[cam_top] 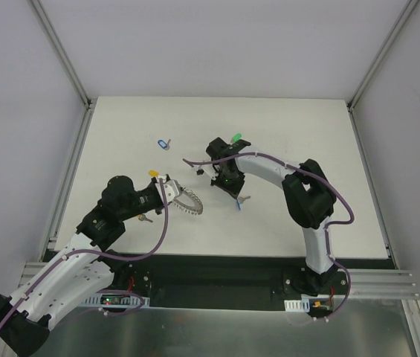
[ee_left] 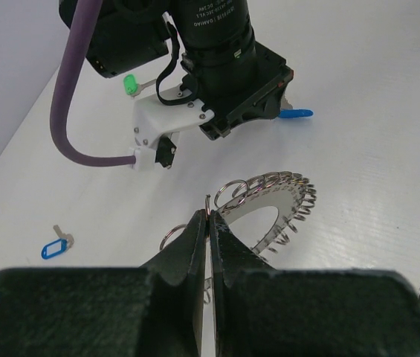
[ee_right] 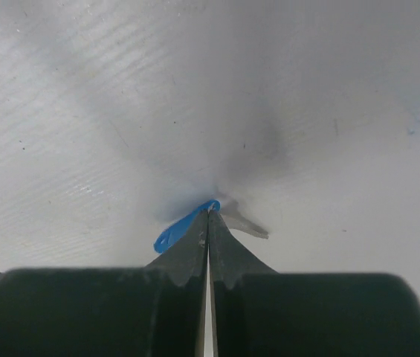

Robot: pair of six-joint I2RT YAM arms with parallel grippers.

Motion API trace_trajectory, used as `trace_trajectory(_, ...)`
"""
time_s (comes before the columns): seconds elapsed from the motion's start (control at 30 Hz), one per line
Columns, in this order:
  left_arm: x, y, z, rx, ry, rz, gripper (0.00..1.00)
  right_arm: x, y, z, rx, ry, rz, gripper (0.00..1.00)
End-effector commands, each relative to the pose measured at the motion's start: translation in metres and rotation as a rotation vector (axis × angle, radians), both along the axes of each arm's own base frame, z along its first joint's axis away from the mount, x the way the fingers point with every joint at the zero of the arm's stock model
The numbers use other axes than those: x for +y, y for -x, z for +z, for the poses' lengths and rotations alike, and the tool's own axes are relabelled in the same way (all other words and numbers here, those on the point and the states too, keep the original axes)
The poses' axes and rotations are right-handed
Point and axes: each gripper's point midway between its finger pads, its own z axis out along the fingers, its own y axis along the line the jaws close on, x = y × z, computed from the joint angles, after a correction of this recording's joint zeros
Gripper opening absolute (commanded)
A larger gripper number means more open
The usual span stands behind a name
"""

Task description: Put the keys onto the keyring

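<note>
One blue key (ee_right: 174, 233) in right tool (ee_right: 208, 217)

A white table (cam_top: 306, 223) is shown. Laid directly on it are a pale-blue-headed key (cam_top: 163, 143) toward the far left, a green-headed key (cam_top: 235, 138) mid-table, and a yellow-headed key (cam_top: 153, 173) nearer.

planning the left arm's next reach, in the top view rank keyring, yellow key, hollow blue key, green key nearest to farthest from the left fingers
1. keyring: pinched in the left fingers, mid-table.
2. yellow key: just beyond them, slightly left.
3. hollow blue key: farther back.
4. green key: farthest, back and to the right.
</note>
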Motion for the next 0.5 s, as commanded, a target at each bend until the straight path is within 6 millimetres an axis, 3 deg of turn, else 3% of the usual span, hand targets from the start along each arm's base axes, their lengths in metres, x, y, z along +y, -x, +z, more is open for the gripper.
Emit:
trace_trajectory(0.0,0.0,-0.005,0.018,-0.075,0.029,0.007,0.0,0.014,-0.003,-0.001,-0.001,-0.023,0.017,0.01)
trace_trajectory(0.47,-0.004,-0.004,0.017,-0.056,0.034,-0.012,0.0,0.03,-0.012,-0.009,-0.04,-0.071,0.028,0.08)
